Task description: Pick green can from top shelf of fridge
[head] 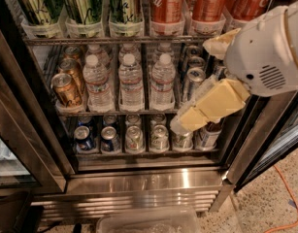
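Three tall pale-green cans stand at the left of the top shelf [90, 40] of the fridge [139, 178]: one at the far left [34, 4], one in the middle [83, 4] and one on the right [124, 4]. Their tops are cut off by the picture's edge. My gripper [185, 123], cream-coloured on a white arm [267, 52], hangs low at the right, in front of the two lower racks. It is well below and to the right of the green cans and holds nothing that I can see.
Red Coca-Cola cans [165, 4] fill the right of the top shelf. The middle rack holds gold-brown cans [66, 89], water bottles [131, 81] and silver cans [192, 79]. Small cans [134, 139] line the bottom rack. An orange cable [284, 198] lies on the floor at the right.
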Tool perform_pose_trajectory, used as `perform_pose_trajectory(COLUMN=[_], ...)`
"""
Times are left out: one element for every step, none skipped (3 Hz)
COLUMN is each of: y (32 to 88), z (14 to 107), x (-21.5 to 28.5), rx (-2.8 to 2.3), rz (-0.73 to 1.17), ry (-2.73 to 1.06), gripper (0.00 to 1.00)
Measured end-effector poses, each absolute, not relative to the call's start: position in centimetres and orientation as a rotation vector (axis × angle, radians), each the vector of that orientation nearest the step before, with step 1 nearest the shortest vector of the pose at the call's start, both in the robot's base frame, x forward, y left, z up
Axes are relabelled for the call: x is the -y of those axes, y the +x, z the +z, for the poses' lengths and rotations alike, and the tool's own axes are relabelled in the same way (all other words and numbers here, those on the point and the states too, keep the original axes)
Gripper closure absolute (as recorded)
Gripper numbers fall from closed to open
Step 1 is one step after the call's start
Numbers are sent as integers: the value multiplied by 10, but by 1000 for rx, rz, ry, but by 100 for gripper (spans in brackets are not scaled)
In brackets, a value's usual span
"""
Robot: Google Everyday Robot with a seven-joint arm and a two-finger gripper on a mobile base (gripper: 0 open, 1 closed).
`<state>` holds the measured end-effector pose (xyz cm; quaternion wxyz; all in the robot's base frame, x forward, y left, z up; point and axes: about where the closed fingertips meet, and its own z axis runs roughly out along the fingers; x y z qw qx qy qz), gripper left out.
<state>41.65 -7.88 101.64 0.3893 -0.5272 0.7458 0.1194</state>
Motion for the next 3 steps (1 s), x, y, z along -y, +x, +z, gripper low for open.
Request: perform_pose_trajectory(y=[409, 408, 416], z=[1014, 1026, 1042], x=[38, -12, -50], rx=[-1816, -1725, -1655], rz=[381, 429, 451], ry=[-1264, -1153, -1066], gripper=[0, 0, 0])
